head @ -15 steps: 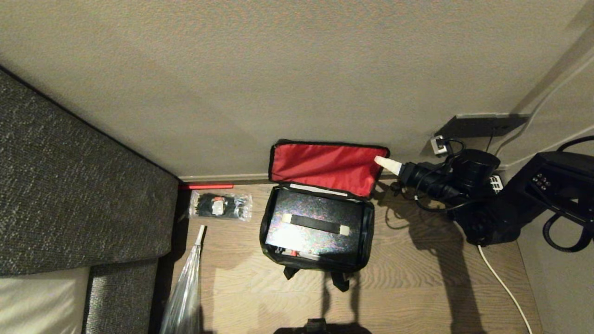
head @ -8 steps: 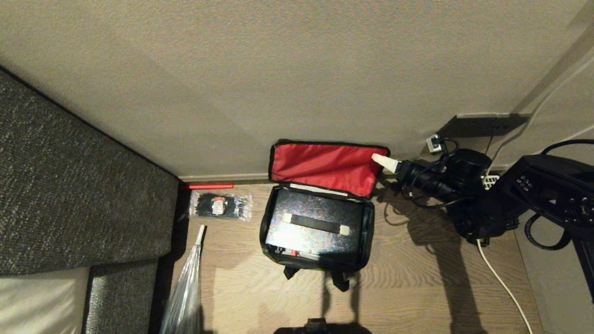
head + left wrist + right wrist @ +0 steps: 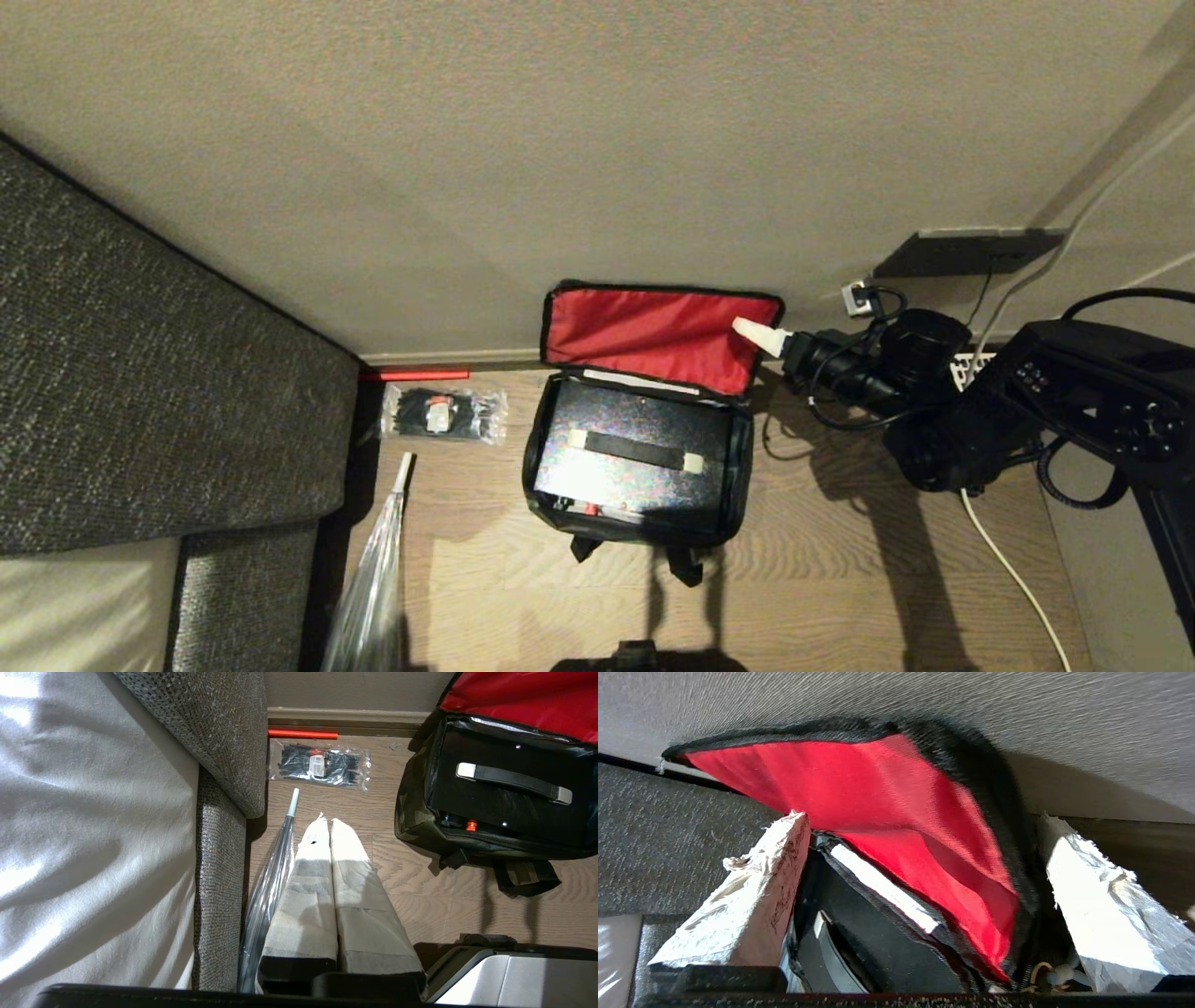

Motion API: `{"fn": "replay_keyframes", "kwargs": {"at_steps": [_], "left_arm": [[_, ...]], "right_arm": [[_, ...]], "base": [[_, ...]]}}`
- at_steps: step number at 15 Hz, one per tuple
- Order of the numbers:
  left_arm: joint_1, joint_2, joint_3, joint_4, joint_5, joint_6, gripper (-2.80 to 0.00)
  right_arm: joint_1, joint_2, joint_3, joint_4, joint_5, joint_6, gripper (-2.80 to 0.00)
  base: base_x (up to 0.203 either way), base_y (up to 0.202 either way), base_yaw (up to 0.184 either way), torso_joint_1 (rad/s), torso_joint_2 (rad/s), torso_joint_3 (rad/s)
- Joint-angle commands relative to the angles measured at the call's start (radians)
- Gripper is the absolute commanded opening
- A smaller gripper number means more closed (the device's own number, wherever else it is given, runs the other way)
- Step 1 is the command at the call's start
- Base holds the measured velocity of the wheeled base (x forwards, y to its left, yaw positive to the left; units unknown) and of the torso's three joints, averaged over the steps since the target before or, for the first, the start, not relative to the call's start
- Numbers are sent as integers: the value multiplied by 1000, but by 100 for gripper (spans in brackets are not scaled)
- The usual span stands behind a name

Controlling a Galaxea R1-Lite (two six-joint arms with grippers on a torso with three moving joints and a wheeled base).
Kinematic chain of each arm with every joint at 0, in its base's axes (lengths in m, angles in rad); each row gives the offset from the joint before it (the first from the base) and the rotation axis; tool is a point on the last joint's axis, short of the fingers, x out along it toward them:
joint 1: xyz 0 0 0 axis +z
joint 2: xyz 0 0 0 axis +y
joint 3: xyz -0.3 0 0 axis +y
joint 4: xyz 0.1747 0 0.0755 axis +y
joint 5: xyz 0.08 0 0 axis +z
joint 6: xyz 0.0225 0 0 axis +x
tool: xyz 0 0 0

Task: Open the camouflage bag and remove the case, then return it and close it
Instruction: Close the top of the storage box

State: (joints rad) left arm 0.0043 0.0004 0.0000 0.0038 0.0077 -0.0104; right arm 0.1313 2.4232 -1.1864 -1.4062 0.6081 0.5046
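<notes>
The left gripper (image 3: 327, 828) hangs low by the sofa (image 3: 140, 373), fingers pressed together. In the middle of the frame the camouflage bag (image 3: 537, 457) sits open, the case (image 3: 635, 448) inside. At its right, the right gripper (image 3: 920, 872) spreads wide around the lid's edge (pinching nothing). Next it should close on the lid's edge.

floor clutter by the wall

a clear packet of black cable ties (image 3: 444, 414) lies near the skirting, just beside a red rod (image 3: 416, 375). a folded clear umbrella (image 3: 373, 579) lies alongside the grey sofa (image 3: 140, 392). a white cable (image 3: 1013, 569) crosses the wooden floor (image 3: 840, 579).
</notes>
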Motion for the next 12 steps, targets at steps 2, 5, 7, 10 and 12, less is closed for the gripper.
{"fn": "replay_keyframes", "kwargs": {"at_steps": [2,5,7,10,12], "left_arm": [[0,-2,3,1,0,0,-280],[0,-2,3,1,0,0,-280],[0,-2,3,1,0,0,-280],[0,-2,3,-1,0,0,-280],[0,-2,3,1,0,0,-280]], "right_arm": [[5,-1,-6,-14,1,2,0],[5,11,-2,-73,-1,9,-280],[5,7,1,-74,-2,5,-280],[5,-12,37,-72,1,3,-280],[4,-44,102,-64,14,0,-280]], "base": [[0,0,0,0,0,0],[0,0,0,0,0,0],[0,0,0,0,0,0],[0,0,0,0,0,0],[0,0,0,0,0,0]]}}
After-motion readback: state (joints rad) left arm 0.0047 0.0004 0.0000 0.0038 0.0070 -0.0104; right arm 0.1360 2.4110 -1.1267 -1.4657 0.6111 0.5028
